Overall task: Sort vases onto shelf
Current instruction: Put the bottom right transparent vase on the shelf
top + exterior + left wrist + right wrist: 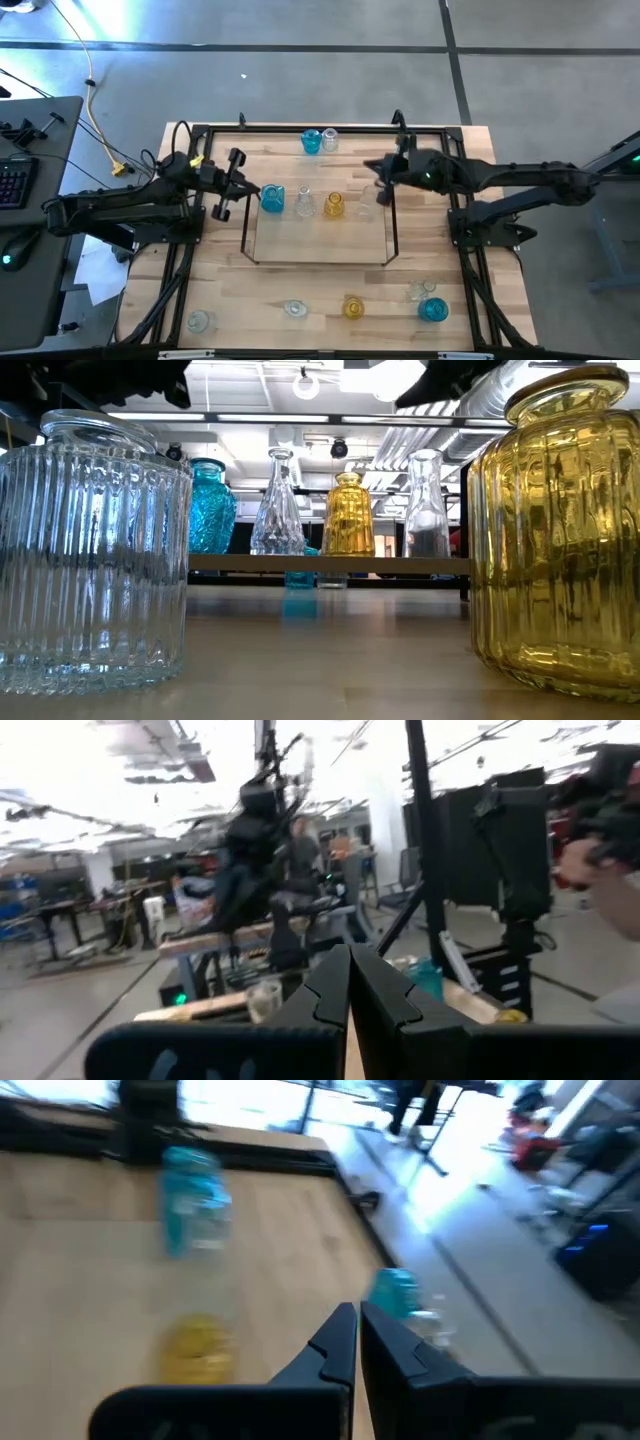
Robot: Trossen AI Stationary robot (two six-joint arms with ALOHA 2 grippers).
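Lab — exposed ducts (pixel 440 420), ceiling lights (pixel 305 385)

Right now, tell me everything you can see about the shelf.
The shelf is a low rectangular rack at the table's middle: thin dark metal frame, upright end pieces, pale wood surface. It sits level and raised a little off the tabletop. Four vases stand along its far edge: blue, clear, amber, clear. Neither gripper touches it.

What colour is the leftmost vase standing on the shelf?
Blue: the leftmost vase on the shelf is teal-blue glass, seen best in the low view.
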